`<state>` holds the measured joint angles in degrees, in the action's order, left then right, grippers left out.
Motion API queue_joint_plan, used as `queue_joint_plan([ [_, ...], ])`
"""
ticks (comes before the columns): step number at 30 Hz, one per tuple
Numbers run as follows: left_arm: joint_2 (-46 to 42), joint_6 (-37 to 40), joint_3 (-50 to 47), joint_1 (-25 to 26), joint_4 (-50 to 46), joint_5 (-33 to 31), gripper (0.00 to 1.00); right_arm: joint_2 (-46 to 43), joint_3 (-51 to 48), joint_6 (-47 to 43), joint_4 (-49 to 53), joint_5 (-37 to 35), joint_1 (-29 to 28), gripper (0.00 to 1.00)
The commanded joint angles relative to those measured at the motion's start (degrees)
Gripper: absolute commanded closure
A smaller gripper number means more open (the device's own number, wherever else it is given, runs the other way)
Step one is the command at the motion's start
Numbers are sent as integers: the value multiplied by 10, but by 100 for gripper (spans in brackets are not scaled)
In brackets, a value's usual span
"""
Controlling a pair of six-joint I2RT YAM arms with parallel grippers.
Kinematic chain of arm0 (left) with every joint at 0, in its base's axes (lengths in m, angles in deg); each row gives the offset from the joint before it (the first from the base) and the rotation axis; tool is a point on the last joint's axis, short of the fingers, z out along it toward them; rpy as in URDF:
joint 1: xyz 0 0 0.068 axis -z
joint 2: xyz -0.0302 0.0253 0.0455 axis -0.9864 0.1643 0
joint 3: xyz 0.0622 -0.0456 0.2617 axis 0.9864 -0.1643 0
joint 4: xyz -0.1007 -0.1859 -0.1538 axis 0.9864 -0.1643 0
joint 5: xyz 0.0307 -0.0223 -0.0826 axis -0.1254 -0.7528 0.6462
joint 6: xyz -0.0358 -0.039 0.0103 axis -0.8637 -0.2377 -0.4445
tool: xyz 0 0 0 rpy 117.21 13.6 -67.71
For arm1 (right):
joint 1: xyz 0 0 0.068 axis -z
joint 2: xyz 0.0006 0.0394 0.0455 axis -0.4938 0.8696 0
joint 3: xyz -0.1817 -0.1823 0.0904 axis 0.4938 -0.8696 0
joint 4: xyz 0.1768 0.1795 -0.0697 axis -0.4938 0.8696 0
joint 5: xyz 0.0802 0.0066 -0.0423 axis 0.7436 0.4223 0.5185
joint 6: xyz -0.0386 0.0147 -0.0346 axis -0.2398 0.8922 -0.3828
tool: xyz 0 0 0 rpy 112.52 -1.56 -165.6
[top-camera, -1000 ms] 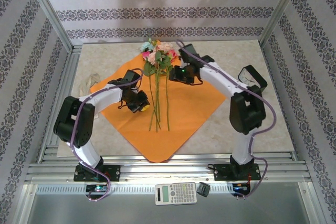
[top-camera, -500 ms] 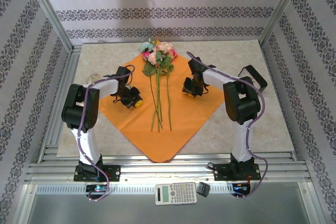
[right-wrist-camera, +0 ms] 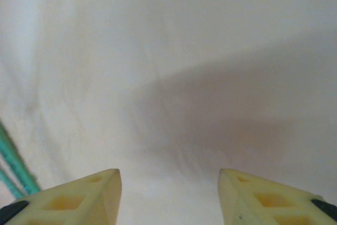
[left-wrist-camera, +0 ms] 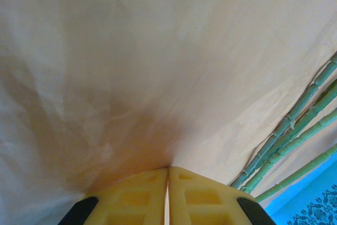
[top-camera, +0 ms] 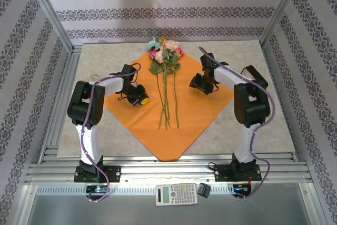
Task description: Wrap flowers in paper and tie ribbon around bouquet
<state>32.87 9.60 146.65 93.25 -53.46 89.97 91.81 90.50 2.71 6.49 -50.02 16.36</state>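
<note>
Across the middle of the overhead frame: table, pale beige marbled top, boxed by an aluminium frame and walls papered in grey-and-white ornamental bands. Lower edge, on the metal ledge in front of the arm bases: calculator, with a small black item just beside it on the right, kind not legible.

Centre of the table: paper, bright orange, creased, lying flat as a diamond with one corner toward the bases. On the paper, upper centre: flowers, pink, peach and blue heads at the far corner, thin green stems trailing down the middle of the sheet.

Left of the stems: left gripper, low on the paper. Right of the stems: right gripper, also over the paper, apart from the flowers.

Added by the left wrist view: yellow fingers pressed together to a hairline seam, paper creases converging at the tips, a fold apparently pinched there; stems at the right edge, near but not touching. Paper washed pale in this view.

Added by the right wrist view: yellow fingers set well apart, nothing between them, bare paper beneath; green stems at the lower left edge.
</note>
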Motion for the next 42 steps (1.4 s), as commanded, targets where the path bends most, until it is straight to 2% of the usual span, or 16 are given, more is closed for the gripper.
queue_joint_plan([
  [1, 19, 9, -4, 8, 3, -30, 90, -117, -61, 39, 51, -44, 9, 45],
  [5, -6, 0, -19, 13, 19, -28, 90, -242, -205, 135, 82, -10, 1, 41],
  [9, -11, -7, -30, 15, 30, -23, 90, -338, -350, 212, 53, 56, -44, 41],
  [13, -6, -3, -31, 16, 28, -23, 90, -374, -420, 270, 16, 77, -100, 41],
  [18, -2, -1, -29, 15, 26, -23, 90, -362, -457, 322, -47, 87, -142, 43],
  [22, -2, -1, -28, 15, 27, -24, 90, -350, -474, 359, -116, 99, -148, 50],
  [25, 0, 0, -28, 15, 28, -23, 90, -342, -472, 380, -151, 100, -154, 61],
  [30, -7, 3, -27, 15, 24, -25, 90, -361, -457, 396, -122, 86, -158, 99],
  [33, -39, 3, -26, 16, 11, -41, 89, -384, -467, 427, -108, 78, -158, 100],
  [39, -193, -24, -64, 26, -61, -95, 69, -418, -485, 526, -141, 80, -153, 100],
  [42, -271, -69, -129, 29, -96, -84, 62, -411, -472, 552, -139, 87, -147, 100],
])
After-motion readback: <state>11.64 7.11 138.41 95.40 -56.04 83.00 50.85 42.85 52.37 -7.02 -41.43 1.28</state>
